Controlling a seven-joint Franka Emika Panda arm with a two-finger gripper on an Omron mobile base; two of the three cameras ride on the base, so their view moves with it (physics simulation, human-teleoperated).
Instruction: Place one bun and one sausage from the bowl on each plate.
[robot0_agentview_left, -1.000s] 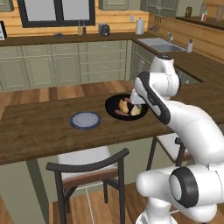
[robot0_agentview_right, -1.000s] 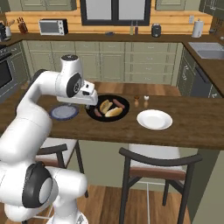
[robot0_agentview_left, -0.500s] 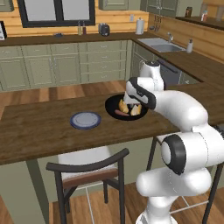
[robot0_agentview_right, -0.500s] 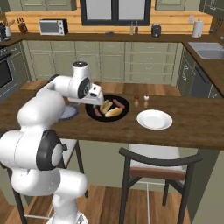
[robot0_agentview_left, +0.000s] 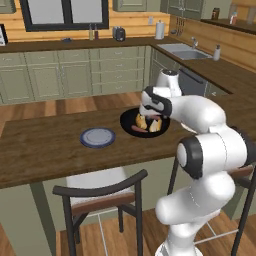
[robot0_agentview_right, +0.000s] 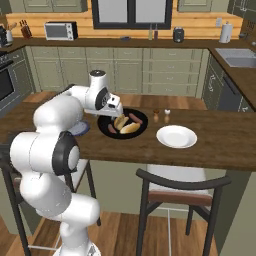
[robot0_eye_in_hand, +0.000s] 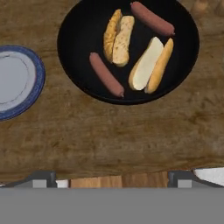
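Observation:
The black bowl (robot0_eye_in_hand: 83, 35) holds two split buns (robot0_eye_in_hand: 118, 37) (robot0_eye_in_hand: 151, 65) and two sausages (robot0_eye_in_hand: 106, 74) (robot0_eye_in_hand: 152, 19). It stands mid-counter, bowl (robot0_agentview_left: 129, 120) (robot0_agentview_right: 106, 131). The blue-grey plate (robot0_eye_in_hand: 17, 81) (robot0_agentview_left: 98, 137) lies bare to its left; my arm partly hides that plate (robot0_agentview_right: 80, 129). The white plate (robot0_agentview_right: 176, 136) lies bare on the bowl's right. My gripper (robot0_eye_in_hand: 112, 179) (robot0_agentview_left: 149, 115) (robot0_agentview_right: 111, 116) hovers open over the bowl's near rim, nothing between its fingers.
Two small shakers (robot0_agentview_right: 161, 116) stand just behind the white plate. A dark chair (robot0_agentview_left: 100, 195) is tucked under the counter's near edge, and another chair (robot0_agentview_right: 180, 190) stands further left. Bare wood counter (robot0_eye_in_hand: 113, 131) lies between the bowl and the near edge.
The arm has folded and swung so that the hand now points down over the bowl's near side. The gripper has stayed open. Food and plates have not moved.

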